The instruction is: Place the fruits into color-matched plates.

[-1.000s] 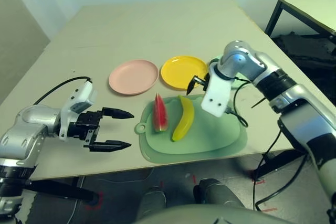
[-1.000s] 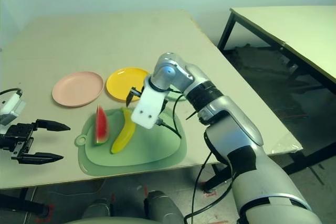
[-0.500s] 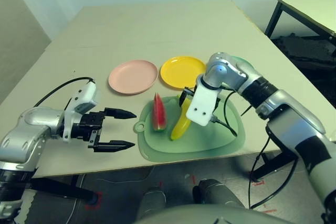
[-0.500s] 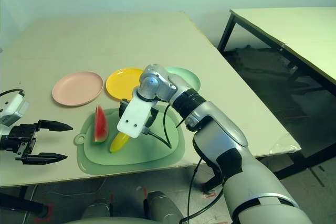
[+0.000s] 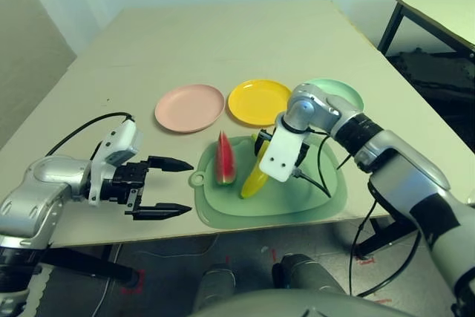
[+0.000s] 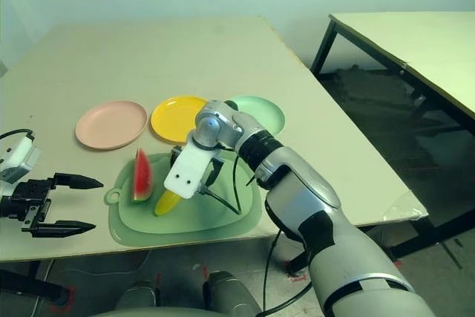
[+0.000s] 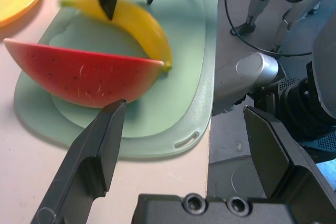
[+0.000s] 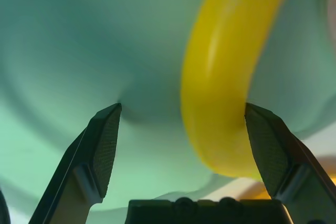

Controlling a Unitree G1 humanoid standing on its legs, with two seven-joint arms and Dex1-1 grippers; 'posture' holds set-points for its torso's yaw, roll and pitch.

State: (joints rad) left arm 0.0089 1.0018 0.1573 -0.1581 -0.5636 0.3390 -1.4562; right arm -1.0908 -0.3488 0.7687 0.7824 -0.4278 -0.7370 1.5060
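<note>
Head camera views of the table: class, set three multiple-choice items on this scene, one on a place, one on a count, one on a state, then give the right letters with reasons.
1. Where does the red watermelon wedge with green rind lie?
A. on the pale pink round plate
B. on the large green cutting mat
C. on the bare table

2. How many round plastic plates are on the table?
A. two
B. three
C. four

3. How does the right gripper stand?
A. open, above the curved yellow banana
B. shut on the watermelon
C. open, over the yellow plate

Key: 1 B, the wedge stands on the large green cutting mat beside the curved yellow banana. 2 B, a pale pink round plate, a bright yellow plate and a mint green plate show. 3 A, its fingers are spread with the banana between them in the right wrist view.
</note>
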